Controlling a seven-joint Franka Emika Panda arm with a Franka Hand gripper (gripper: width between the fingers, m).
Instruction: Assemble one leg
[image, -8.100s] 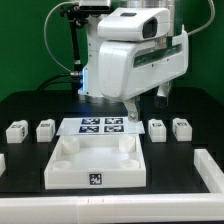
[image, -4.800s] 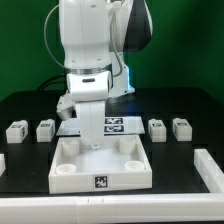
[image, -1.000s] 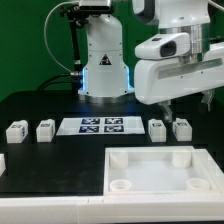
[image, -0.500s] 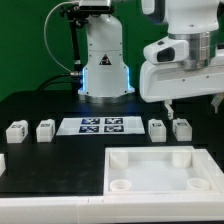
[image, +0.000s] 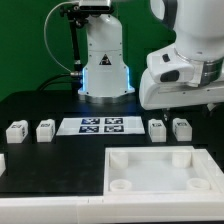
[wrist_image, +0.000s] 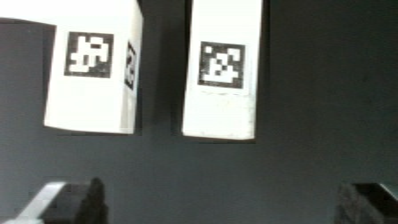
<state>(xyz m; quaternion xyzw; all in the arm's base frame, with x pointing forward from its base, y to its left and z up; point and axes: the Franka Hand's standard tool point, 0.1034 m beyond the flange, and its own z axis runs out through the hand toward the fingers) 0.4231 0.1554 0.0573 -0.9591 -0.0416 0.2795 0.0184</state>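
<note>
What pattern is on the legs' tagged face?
A black-and-white square fiducial tag on each white leg; it shows best in the wrist view.
</note>
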